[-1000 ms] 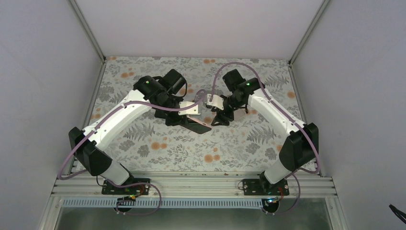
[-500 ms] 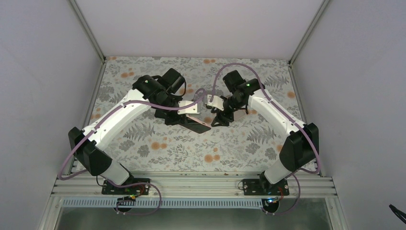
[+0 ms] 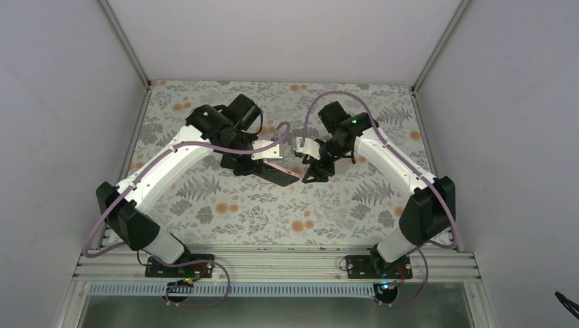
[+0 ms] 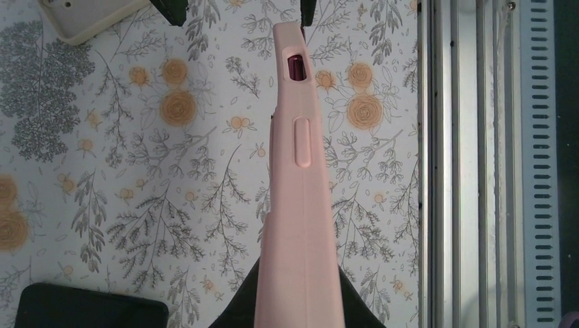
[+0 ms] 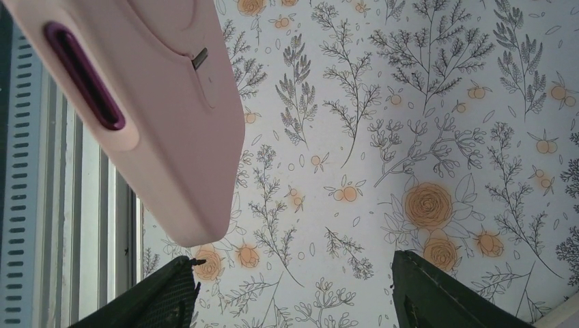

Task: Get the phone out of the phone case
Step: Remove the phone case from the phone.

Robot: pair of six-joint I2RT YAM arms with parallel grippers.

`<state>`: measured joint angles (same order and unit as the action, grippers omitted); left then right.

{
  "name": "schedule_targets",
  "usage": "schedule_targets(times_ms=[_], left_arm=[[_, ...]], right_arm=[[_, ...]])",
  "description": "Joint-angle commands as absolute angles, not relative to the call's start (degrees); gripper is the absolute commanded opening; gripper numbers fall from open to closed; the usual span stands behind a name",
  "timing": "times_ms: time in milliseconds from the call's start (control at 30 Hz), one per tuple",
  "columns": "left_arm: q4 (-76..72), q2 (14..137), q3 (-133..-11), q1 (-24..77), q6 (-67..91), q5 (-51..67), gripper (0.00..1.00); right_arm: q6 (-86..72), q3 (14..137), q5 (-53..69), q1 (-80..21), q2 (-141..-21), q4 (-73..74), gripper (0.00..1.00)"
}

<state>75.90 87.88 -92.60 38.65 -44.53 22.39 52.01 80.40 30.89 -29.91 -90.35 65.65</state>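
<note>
left arm [image 3: 171,164] bent toward centre | left tool [image 3: 254,168] clamped | right arm [image 3: 392,160] bent toward centre | right tool [image 5: 295,280] jaws apart

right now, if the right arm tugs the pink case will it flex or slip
Likely rubbery: the case has rounded moulded edges and a raised button, like silicone. Its matte skin should grip, not slip. Dark red in the cutout suggests the phone is inside, so probably stiff.

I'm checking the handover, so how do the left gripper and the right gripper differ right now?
The left gripper is shut on the pink phone case; the right gripper is open and holds nothing. The case runs straight out from the left gripper's grip, but only its end reaches the right gripper, off to one side of the open gap, unclamped. Both hang over the floral table cover.
</note>
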Motion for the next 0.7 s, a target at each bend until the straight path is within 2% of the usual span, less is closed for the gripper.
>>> schedule_targets(times_ms=[0, 667], left_arm=[[75.30, 87.30, -94.81, 38.41, -45.18, 23.56, 0.02], [73.66, 88.54, -93.84, 38.32, -45.04, 24.04, 0.02]], right_arm=[[51.55, 80.27, 32.19, -29.93, -89.03, 66.10, 0.71], [51.26, 82.58, 33.38, -29.90, -89.64, 65.35, 0.69]])
